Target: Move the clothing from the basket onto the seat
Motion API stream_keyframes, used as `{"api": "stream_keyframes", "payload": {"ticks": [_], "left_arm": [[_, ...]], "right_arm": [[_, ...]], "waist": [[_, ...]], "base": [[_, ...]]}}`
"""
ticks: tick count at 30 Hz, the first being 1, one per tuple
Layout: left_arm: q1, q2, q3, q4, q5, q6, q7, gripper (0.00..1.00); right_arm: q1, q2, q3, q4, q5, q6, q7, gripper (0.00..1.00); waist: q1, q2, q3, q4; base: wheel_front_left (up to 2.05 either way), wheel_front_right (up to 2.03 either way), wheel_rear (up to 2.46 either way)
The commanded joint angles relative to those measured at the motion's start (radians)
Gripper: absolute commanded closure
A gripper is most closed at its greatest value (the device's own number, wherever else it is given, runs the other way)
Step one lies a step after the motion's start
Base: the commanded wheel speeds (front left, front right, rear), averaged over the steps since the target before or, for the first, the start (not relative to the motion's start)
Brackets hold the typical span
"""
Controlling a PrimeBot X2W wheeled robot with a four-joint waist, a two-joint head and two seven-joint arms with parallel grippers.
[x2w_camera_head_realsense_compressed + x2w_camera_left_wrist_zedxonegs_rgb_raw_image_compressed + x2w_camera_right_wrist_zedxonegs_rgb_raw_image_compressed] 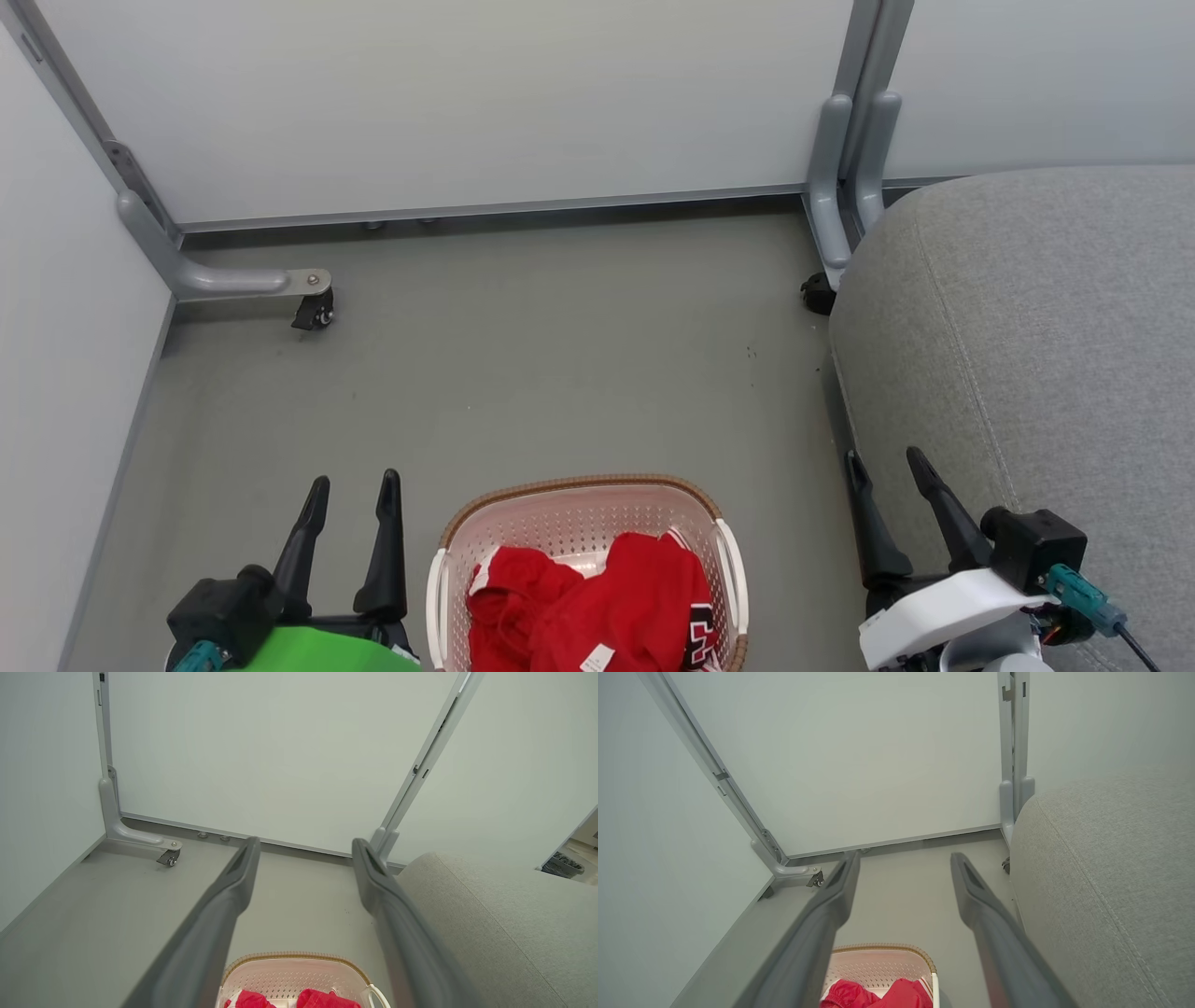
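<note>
Your left gripper (357, 481) and right gripper (882, 455), both spread and empty, flank the basket (579, 485); the clothing (597, 607) heaped inside lies nearer the left one, the seat (1027, 327) beside the right

The left gripper (355, 478) and right gripper (883, 455) hover with fingers (385, 546) spread wide.

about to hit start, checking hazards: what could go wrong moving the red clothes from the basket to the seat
1. The clothes lie bunched together in the basket, so one grab may lift one piece and drag the other over the rim onto the floor.
2. The basket looks light and could tip or lift with the fabric.
3. The open right gripper hangs close to the seat edge and might bump it.
</note>
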State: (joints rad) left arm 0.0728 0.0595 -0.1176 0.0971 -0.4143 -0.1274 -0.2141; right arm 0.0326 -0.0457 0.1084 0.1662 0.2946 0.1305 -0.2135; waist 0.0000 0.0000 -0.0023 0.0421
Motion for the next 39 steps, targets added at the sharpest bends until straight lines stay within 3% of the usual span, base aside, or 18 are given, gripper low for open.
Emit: {"api": "stream_keyframes", "payload": {"ticks": [1, 25, 39], "left_arm": [[0.013, 0.010, 0.000, -0.010, 0.027, -0.004, -0.010, 0.00], [0.028, 0.011, -0.012, -0.011, 0.185, -0.005, -0.054, 0.00], [0.038, 0.011, -0.015, -0.006, 0.186, -0.005, -0.051, 0.00]], "right_arm": [[0.006, -0.005, 0.002, -0.010, -0.023, 0.000, -0.011, 0.00], [0.023, -0.007, 0.038, -0.026, -0.186, 0.000, -0.054, 0.00], [0.025, -0.006, 0.039, -0.024, -0.168, 0.000, -0.052, 0.00]], "waist": [[0.0000, 0.0000, 0.000, 0.001], [0.0000, 0.0000, 0.001, 0.009], [0.0000, 0.0000, -0.008, 0.006]], "base": [[0.00, 0.00, 0.00], [0.00, 0.00, 0.00], [0.00, 0.00, 0.00]]}}
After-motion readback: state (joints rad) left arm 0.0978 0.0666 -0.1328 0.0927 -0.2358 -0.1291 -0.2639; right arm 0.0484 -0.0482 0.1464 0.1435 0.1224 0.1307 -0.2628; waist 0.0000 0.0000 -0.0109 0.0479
